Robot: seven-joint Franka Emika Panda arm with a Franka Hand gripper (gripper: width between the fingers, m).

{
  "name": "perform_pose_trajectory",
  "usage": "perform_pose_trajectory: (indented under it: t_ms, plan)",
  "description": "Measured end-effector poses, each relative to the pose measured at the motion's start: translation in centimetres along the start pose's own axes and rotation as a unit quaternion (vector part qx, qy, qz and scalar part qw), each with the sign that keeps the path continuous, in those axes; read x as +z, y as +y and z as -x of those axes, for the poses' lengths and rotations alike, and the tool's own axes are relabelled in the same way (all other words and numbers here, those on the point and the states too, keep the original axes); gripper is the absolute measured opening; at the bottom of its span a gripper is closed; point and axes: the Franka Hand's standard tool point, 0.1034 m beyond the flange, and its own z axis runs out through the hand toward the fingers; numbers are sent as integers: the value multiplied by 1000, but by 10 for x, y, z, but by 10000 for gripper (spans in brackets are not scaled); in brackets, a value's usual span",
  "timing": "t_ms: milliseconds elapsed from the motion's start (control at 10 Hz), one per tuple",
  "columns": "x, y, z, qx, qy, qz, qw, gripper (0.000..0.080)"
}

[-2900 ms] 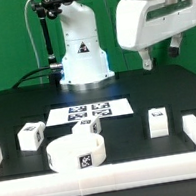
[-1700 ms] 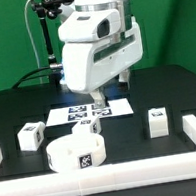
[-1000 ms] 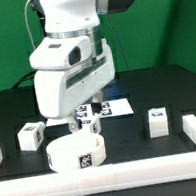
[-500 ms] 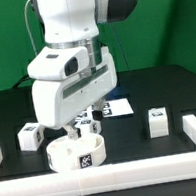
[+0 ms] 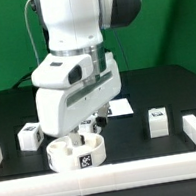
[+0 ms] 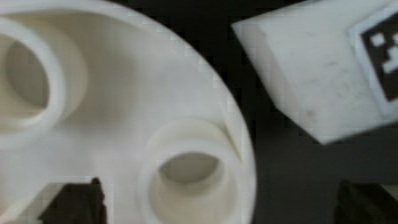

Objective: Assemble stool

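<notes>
"Near the desk's front edge, toward the corner on the exterior view's left, sits the seat disc (image 5: 74, 156). We have just brought the gripper (image 5: 87, 131) down over it from higher up on the exterior view's right."

"So the approach is done. Have we got hold of it?"

"Not as we read it. In the wrist view the fingertips (image 6: 80, 200) stand wide apart, with the seat's rim and a strip of bare desk between them, and nothing is clamped."

"And for the stool?"

"We judge that grasping the seat is the step in hand. Its sockets (image 6: 187, 172) show empty, so no leg is fitted yet and most of the work lies ahead."

"How tight is it around us?"

"Tightest on the side away from the front edge: the nearest leg (image 6: 320, 70) lies just beside the rim, apart from it by a dark gap. If we close carelessly, a finger could nudge it. The second leg (image 5: 31, 136) is near, on the exterior view's left, and the border rail (image 5: 109, 175) runs along the front edge just ahead of the seat."

"Where is the free ground?"

"Toward the exterior view's right, where the third leg (image 5: 158, 123) stands well apart. The marker board (image 5: 118, 107) lies behind, toward the desk's middle. Straight up looks the safest way out."
</notes>
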Motion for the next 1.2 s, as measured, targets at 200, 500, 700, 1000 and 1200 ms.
perform_pose_trajectory:
  t_ms: [200, 500, 700, 1000, 1200]
  plan:
    - [6, -1, 2, 1, 0, -1, 1000, 650]
    - [8, -1, 2, 1, 0, -2, 1000, 518]
    - [7, -1, 2, 1, 0, -2, 1000, 379]
    - [7, -1, 2, 1, 0, -1, 1000, 323]
    - [7, -1, 2, 1, 0, -1, 1000, 323]
